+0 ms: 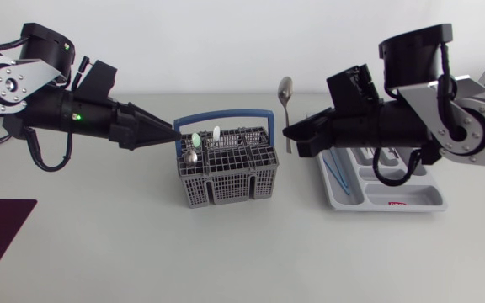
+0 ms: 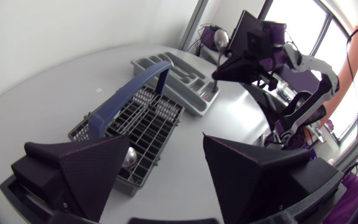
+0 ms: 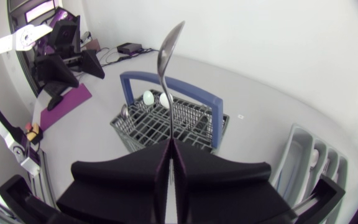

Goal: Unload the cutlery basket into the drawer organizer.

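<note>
Held item: spoon [image 1: 285,91], clamped by its handle in the right claw [image 1: 291,132], above the surface between cutlery basket [image 1: 226,181] and drawer organizer [image 1: 411,202].
Long axis: near upright, bowl uppermost.
Bearing to target: drawer organizer lies lower, just beside the right claw on its own arm's side; right arm nearer.
Left claw [image 1: 171,130]: fingers apart, empty, beside the cutlery basket.
Spoon appearance: plain polished metal, slim handle.

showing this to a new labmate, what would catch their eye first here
Most striking is the spoon, held upright in the shut right pincer above the gap between the grey cutlery basket and the drawer organizer. Next comes the basket's blue handle, with the open left pincer close beside one end of it.
</note>
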Motion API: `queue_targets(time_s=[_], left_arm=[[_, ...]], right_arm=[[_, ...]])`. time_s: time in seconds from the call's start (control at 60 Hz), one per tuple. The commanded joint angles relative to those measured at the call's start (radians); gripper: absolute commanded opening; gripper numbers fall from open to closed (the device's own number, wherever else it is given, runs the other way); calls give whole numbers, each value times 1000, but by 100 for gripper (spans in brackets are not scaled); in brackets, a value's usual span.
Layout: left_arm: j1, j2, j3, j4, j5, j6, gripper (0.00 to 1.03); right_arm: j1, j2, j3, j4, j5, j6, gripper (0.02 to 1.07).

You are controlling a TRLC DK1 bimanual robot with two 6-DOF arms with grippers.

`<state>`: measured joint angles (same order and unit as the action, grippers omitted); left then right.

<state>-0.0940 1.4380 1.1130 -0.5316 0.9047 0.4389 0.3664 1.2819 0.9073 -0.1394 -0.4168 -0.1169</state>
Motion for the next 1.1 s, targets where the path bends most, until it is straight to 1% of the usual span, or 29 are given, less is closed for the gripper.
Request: queue_targets(time_s=[0.0,0.1,0.233,0.3,0.367,0.433,0.483,0.6,0.717,0.883,1.083], left_arm=[[-7,-13,15,-31,-43,103,98],[-16,-14,-5,-48,-107,158,98],[-36,-22,-31,-73,-164,221,98],[-39,-22,-38,-84,-168,236,98],[-53,-27,-47,-90,-199,254,98],[-64,-30,-55,-91,-214,259,98],[-69,-30,-61,-94,-219,267,98],[-75,-30,-71,-97,-227,276,98],[-84,-28,-71,-103,-244,281,98],[-95,-28,-68,-114,-259,288,98],[-116,-22,-62,-123,-285,288,98]], right_arm=[[-35,-53,-68,-17,18,-112,8],[-83,-108,-125,-32,29,-196,8],[-165,-170,-223,-20,67,-343,8],[-207,-191,-258,-17,69,-402,8],[-248,-219,-311,24,88,-481,8],[-294,-231,-340,35,87,-563,8],[-354,-234,-361,55,65,-624,8],[-437,-233,-410,115,47,-776,8],[-503,-200,-443,162,46,-876,8],[-601,-139,-453,193,19,-997,8],[-753,-12,-441,245,-14,-1179,8]])
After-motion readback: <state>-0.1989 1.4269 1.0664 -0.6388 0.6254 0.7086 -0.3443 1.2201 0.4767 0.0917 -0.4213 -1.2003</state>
